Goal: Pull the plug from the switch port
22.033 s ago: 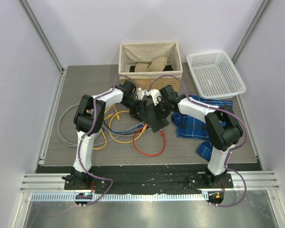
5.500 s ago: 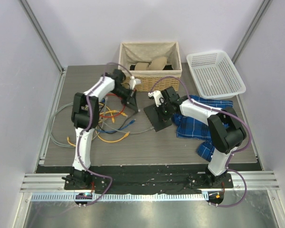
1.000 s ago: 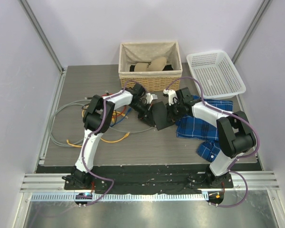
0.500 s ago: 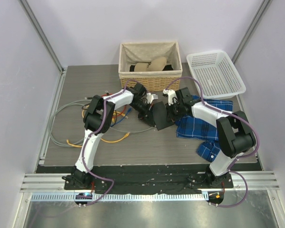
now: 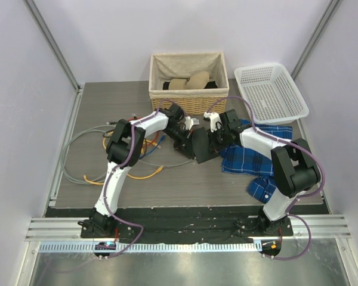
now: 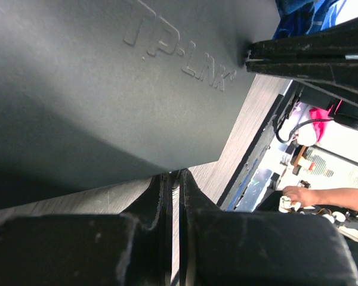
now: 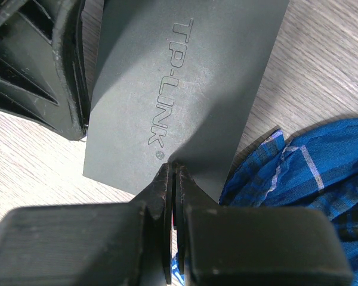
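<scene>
We saw the left gripper [image 6: 173, 176] and right gripper [image 7: 172, 168] closed, empty, flanking the TP-Link switch [image 7: 185, 77], bare tabletop [image 5: 185, 179] nearside; barely shifted since.

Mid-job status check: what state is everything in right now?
switch: lying logo side up, ports out of view
left gripper: jaws shut, at the switch's edge
right gripper: jaws shut, tips at its edge
wicker basket: holding tan items
white basket: empty
blue cloth: crumpled

Pale lilac walls [image 5: 107, 36]; grey wood-grain tabletop [image 5: 185, 185]; metal rail [image 5: 48, 229], possibly aluminium, near edge.
</scene>
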Controlling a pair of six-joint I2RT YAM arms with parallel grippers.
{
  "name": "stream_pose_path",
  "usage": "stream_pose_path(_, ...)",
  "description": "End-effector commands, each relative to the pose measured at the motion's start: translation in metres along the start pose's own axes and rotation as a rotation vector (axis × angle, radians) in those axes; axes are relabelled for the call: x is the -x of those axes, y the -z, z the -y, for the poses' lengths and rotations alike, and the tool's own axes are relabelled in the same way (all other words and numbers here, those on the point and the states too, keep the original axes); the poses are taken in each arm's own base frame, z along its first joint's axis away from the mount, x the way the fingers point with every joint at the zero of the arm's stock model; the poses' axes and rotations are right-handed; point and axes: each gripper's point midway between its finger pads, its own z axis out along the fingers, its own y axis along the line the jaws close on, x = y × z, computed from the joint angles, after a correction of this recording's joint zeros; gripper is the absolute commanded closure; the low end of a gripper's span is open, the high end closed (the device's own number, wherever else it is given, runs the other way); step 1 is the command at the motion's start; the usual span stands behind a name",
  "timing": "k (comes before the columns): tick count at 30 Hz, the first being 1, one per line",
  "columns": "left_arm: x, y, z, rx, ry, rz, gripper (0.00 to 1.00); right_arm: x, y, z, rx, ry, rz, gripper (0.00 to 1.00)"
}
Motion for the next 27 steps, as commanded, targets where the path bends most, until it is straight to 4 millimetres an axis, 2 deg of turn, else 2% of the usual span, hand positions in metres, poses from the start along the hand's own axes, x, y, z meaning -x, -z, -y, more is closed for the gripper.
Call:
stream_pose_path(1, -0.006, -0.016, -0.032, 0.148, -0.058, -0.009, 1.0, -0.031, -0.008, 0.005, -0.027, -0.011, -0.104, 0.98)
stream_pose_path(3, -0.002, -0.013, -0.035, 0.149, -0.061, -0.011, 1.0, -0.031, -0.009, 0.005, -0.025, -0.013, -0.107, 0.99)
stream_pose_path(4, 0.009, -0.008, -0.033, 0.156, -0.084, 0.009, 1.0, -0.03, -0.009, 0.004, -0.023, -0.015, -0.107, 0.99)
stream_pose_path(6, 0.015, -0.002, -0.043, 0.172, -0.065, 0.006, 1.0, -0.029, -0.01, 0.005, -0.025, -0.015, -0.105, 0.98)
stream_pose_path(7, 0.024, 0.003, -0.041, 0.172, -0.075, 0.026, 1.0, -0.027, -0.009, 0.005, -0.025, -0.013, -0.1, 0.99)
stream_pose_path(9, 0.028, 0.008, -0.041, 0.169, -0.077, 0.041, 1.0, -0.027, -0.009, 0.005, -0.027, -0.011, -0.1, 0.99)
stream_pose_path(12, 0.016, 0.004, -0.042, 0.151, -0.07, 0.024, 1.0, -0.029, -0.009, 0.006, -0.03, -0.01, -0.103, 0.99)
stream_pose_path(13, 0.001, -0.001, -0.044, 0.148, -0.051, 0.0, 1.0, -0.031, -0.008, 0.006, -0.029, -0.013, -0.105, 0.99)
stream_pose_path(16, -0.018, -0.01, -0.043, 0.132, -0.048, -0.027, 1.0, -0.033, -0.008, 0.005, -0.029, -0.014, -0.109, 0.98)
stream_pose_path(18, -0.02, -0.011, -0.042, 0.134, -0.056, -0.035, 1.0, -0.034, -0.009, 0.005, -0.029, -0.015, -0.112, 0.98)
stream_pose_path(21, -0.008, -0.003, -0.042, 0.152, -0.079, -0.024, 1.0, -0.032, -0.011, 0.006, -0.027, -0.015, -0.113, 0.98)
stream_pose_path(22, 0.003, 0.003, -0.039, 0.156, -0.1, -0.003, 1.0, -0.032, -0.012, 0.006, -0.027, -0.014, -0.114, 0.99)
stream_pose_path(23, 0.001, 0.006, -0.041, 0.158, -0.103, -0.026, 1.0, -0.031, -0.012, 0.006, -0.027, -0.014, -0.113, 0.98)
stream_pose_path(24, 0.009, 0.012, -0.038, 0.165, -0.128, -0.015, 1.0, -0.028, -0.012, 0.007, -0.028, -0.012, -0.107, 0.98)
stream_pose_path(27, -0.004, 0.032, -0.035, 0.168, -0.162, -0.056, 1.0, -0.023, -0.009, 0.009, -0.039, -0.008, -0.096, 0.98)
